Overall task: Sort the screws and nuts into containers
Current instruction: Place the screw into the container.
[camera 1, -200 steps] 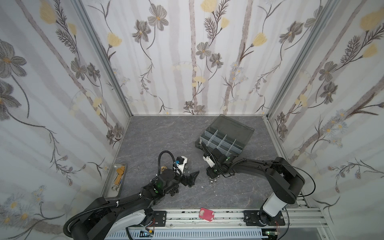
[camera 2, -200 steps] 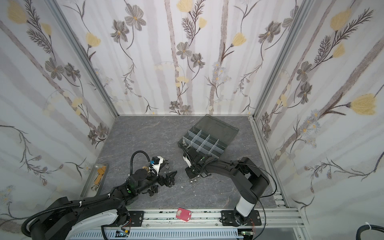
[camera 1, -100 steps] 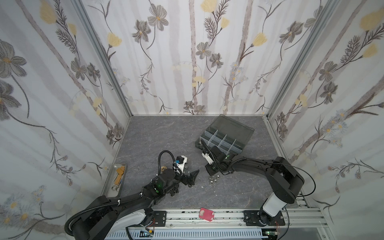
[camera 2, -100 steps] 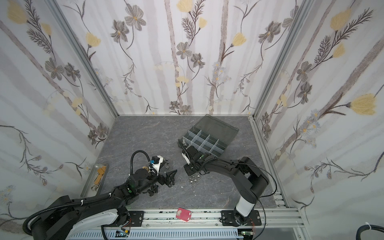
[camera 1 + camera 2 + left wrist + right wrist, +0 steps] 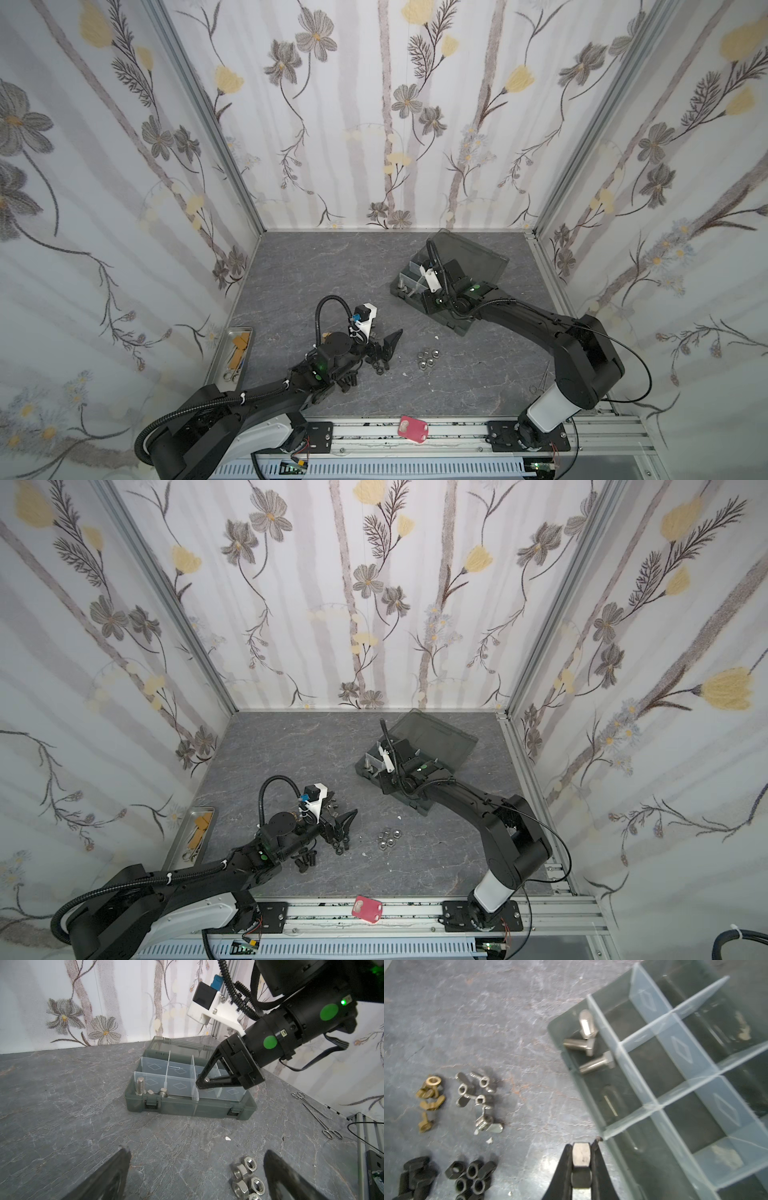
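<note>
Pincer on my right (image 5: 582, 1144) is clamped on what looks like a silver nut (image 5: 581, 1157) at the organizer box (image 5: 176, 1106); my left pincer (image 5: 196, 1155) gapes wide above the worktop (image 5: 62, 1105).

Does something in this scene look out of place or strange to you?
Yes. Surgical forceps lie on the table, apart from the hardware and unrelated to sorting. In the organizer box's corner cell, one silver bolt stands upright while its neighbours lie flat.
</note>
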You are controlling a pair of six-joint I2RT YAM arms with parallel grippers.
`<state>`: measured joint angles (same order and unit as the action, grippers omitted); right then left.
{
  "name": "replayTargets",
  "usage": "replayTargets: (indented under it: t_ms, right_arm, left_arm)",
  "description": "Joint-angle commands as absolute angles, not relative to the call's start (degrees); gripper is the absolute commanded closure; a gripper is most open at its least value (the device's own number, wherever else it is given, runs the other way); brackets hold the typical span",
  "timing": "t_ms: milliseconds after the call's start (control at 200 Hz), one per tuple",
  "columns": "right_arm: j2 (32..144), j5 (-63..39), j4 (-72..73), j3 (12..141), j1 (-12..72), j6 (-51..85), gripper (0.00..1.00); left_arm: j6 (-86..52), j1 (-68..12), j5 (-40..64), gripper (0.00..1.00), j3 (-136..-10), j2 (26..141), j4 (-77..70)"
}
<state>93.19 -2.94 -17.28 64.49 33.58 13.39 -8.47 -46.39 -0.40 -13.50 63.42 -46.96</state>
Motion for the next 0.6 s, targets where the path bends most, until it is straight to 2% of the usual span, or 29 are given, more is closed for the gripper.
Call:
replayTargets:
  t_ms: [0,155,315,500,595]
  right_arm:
    - [92.0,-0.7,-19.8,63.8,30.7,12.9,0.91]
    - [91.8,2.1,-22.6,61.9,27.4,12.6,0.90]
    - [90.0,0.6,-21.7,60.1,26.6,11.7,0.90]
    - [91.0,-0.3,-18.8,63.4,26.6,12.7,0.90]
    - [95.1,0.0,-18.6,66.7,26.6,12.3,0.90]
  left_arm:
    - [-6.6,-46.4,-0.8,0.00,-14.6,64.6,-51.6]
    - [-5.3,-46.3,-1.7,0.00,-14.9,65.7,-52.6]
    - [-5.5,-46.1,-2.1,0.00,-14.5,66.2,-53.4]
    - [-7.0,-45.0,-2.4,0.00,-14.6,66.3,-54.3]
    - [-7.6,-44.5,-2.3,0.00,-14.2,65.9,-55.1]
